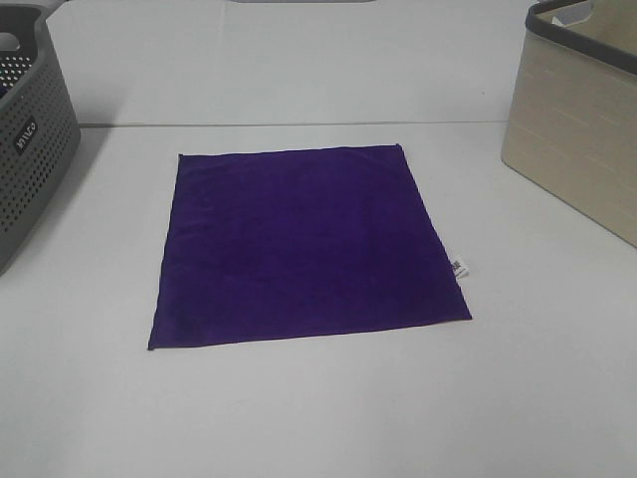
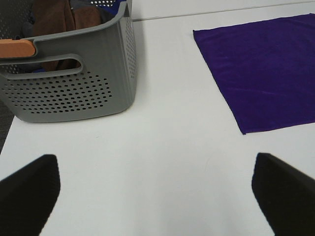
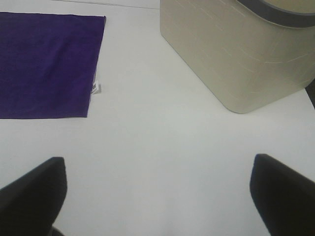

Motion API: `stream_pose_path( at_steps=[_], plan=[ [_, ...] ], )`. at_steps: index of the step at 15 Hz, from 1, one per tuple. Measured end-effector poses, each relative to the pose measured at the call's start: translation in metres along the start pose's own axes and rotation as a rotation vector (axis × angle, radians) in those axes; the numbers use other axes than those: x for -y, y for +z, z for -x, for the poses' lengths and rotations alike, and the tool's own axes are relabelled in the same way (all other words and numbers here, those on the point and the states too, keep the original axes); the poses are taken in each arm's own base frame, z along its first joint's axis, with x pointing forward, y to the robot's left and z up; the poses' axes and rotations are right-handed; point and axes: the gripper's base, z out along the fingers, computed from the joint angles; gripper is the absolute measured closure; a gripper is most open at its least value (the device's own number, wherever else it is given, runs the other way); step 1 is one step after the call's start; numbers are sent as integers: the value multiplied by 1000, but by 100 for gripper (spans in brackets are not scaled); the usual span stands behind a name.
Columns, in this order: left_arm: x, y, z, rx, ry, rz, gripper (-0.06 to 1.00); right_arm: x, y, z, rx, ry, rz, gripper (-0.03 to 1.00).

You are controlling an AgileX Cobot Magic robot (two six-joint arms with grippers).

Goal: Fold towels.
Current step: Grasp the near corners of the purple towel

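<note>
A purple towel [image 1: 304, 244] lies flat and unfolded in the middle of the white table, with a small white tag [image 1: 460, 268] on its right edge. Neither arm shows in the exterior high view. In the left wrist view my left gripper [image 2: 157, 196] is open over bare table, with the towel's near left corner [image 2: 261, 73] ahead of it. In the right wrist view my right gripper [image 3: 157, 196] is open over bare table, with the towel's right edge [image 3: 49, 64] and tag [image 3: 97, 88] ahead.
A grey perforated basket [image 1: 30, 149] stands at the table's left edge and holds brown and blue cloths [image 2: 59, 19]. A beige bin [image 1: 587, 129] with a grey rim stands at the right. A seam runs across the table behind the towel.
</note>
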Motion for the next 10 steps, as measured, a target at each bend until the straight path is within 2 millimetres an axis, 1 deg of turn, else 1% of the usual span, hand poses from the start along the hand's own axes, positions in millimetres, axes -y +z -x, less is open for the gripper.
stream_pose_path(
  at_steps=[10],
  plan=[
    [0,0,0,0,0,0,-4,0,0,0,0,0,0,-1]
  ],
)
